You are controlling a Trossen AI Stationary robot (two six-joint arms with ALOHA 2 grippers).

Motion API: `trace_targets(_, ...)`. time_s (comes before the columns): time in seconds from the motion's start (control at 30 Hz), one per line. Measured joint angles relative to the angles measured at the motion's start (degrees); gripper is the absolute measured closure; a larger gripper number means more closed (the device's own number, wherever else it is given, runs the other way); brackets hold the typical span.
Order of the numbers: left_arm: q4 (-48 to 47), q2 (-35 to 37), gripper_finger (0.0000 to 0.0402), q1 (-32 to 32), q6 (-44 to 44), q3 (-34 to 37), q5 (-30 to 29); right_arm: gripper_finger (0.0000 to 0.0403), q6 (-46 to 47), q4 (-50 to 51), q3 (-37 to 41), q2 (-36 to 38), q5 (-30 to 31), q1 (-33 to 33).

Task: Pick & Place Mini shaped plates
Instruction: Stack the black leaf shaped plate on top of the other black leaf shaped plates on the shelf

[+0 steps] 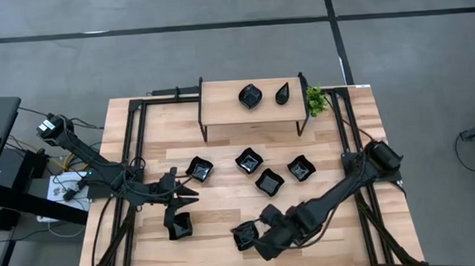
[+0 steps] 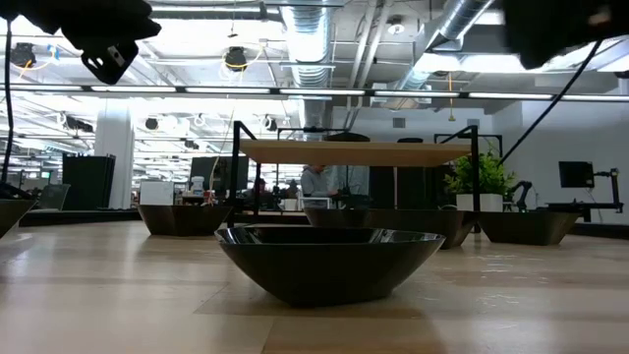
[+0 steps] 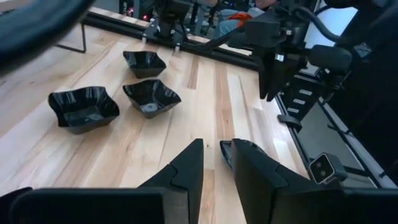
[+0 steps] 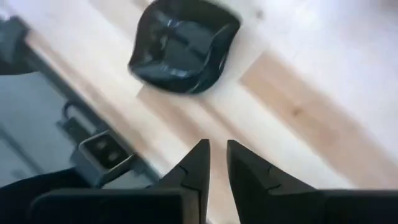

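Mini shaped plates are lying near the shelf; left fingers and right fingers are hovering narrowly parted, holding nothing.

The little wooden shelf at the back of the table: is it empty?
No, the shelf carries two black mini plates, with a small green plant at its end.

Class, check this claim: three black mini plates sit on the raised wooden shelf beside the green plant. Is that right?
Not quite. The high view shows two black mini plates on the raised wooden shelf, not three. They do sit beside the green plant.
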State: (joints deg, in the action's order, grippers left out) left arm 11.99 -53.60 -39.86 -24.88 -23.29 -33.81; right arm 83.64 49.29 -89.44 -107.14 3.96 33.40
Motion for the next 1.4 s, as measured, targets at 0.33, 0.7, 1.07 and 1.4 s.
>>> trace_targets(0.33,0.1,0.0,0.0317,0.1,0.0,0.0,-0.7,0.0360,-9.7,-2.8,-2.2,-5.6,-5.6,-4.2)
trace_targets(0.7,0.3,0.0,0.0317,0.1,-0.9,0.0,-0.7,0.0336,-13.7,-4.8,-2.2,-6.3,-5.6,-7.2)
trace_targets(1.07,0.3,0.0,0.0317,0.1,-0.9,0.0,-0.7,0.0307,-13.1,-8.4,0.4,-6.6,-4.1,-5.7)
trace_targets(1.4,0.5,0.0,0.0317,0.1,0.6,0.0,-0.7,0.0279,-12.1,-12.3,3.5,-7.6,-3.9,-5.7)
